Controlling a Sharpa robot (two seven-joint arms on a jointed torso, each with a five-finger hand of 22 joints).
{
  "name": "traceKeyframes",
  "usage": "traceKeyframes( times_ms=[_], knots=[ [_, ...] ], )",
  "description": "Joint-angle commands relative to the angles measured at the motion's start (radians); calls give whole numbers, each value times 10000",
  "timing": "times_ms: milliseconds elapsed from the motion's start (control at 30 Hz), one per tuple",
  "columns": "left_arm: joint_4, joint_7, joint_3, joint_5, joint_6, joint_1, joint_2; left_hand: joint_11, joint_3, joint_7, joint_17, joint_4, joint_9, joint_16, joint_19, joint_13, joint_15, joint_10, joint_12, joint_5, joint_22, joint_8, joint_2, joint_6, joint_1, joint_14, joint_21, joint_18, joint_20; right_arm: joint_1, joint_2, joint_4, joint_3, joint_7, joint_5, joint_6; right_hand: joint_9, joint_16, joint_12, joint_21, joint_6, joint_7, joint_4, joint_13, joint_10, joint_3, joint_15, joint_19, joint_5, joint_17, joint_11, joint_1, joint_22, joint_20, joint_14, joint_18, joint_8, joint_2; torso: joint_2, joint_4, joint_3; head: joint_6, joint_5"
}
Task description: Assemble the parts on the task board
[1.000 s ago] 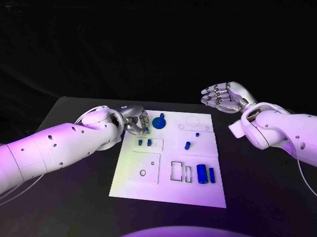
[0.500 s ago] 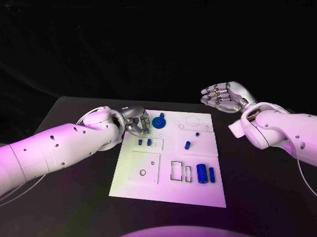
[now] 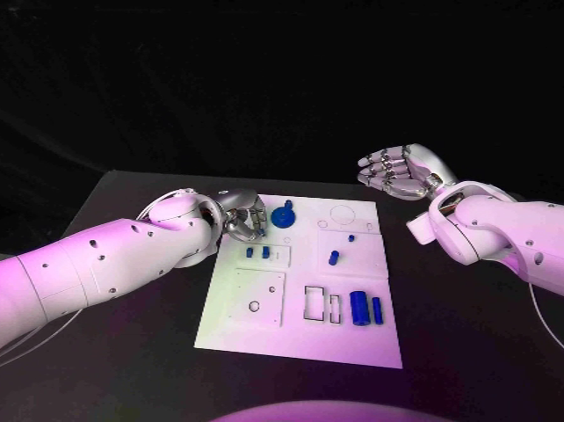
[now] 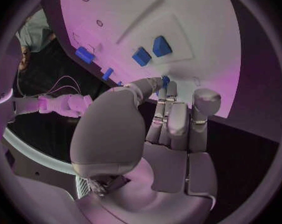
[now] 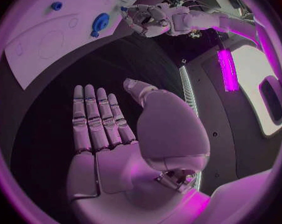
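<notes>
On the black desk (image 3: 130, 352) the white task board (image 3: 238, 330) carries blue parts (image 3: 359, 309). At its far left corner the left hand (image 3: 242, 214) curls beside a round blue part (image 3: 282, 215), gripping a small blue part. Beyond the board's right edge, the right hand (image 3: 399, 171) hangs released, fingers straight, holding nothing.

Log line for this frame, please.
left hand: at task board far-left edge, holding a small blue part | right hand: open, off board

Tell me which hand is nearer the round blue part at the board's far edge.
Left. The left hand sits at the task board's far left corner, right beside the round blue part. The right hand is raised off the board's far right side, open.
</notes>
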Motion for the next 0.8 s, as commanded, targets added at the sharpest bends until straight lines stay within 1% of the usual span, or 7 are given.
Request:
traceKeyframes(
  times_ms=[33,433,800],
  knots=[
    [13,-41,1,64,247,-3,32,7,10,7,-4,-30,-17,-10,83,-16,12,77,-41,-23,35,-68,26,58,-92,33,57,-97,1,-10,10,6,2,117,-27,42,-14,-46,-47,-60,31,651,-4,-10,16,-56,27,-24,49,-9,63,-61,-10,33,27,26,-58,9,5,-1,0,1,-3],
    [-40,-10,-12,99,207,-33,97,4,14,9,0,-36,-20,-8,84,-19,10,90,-52,-25,42,-76,31,62,-88,36,62,-98,0,-14,6,10,2,127,-27,36,-22,-71,-60,-78,35,652,-10,-10,14,-73,29,-17,38,-35,65,-71,-46,36,33,27,-71,22,8,-9,-2,-1,-17],
    [-43,0,-14,137,181,-50,100,-11,40,11,-76,-88,-23,-27,111,-23,-5,220,-103,-36,114,-96,72,151,-41,36,113,-110,-9,-18,3,11,2,131,-25,37,-22,-71,-60,-78,35,652,-10,-10,14,-73,29,-17,38,-35,65,-71,-46,36,33,27,-71,22,-2,3,0,-7,-28]
  ],
)
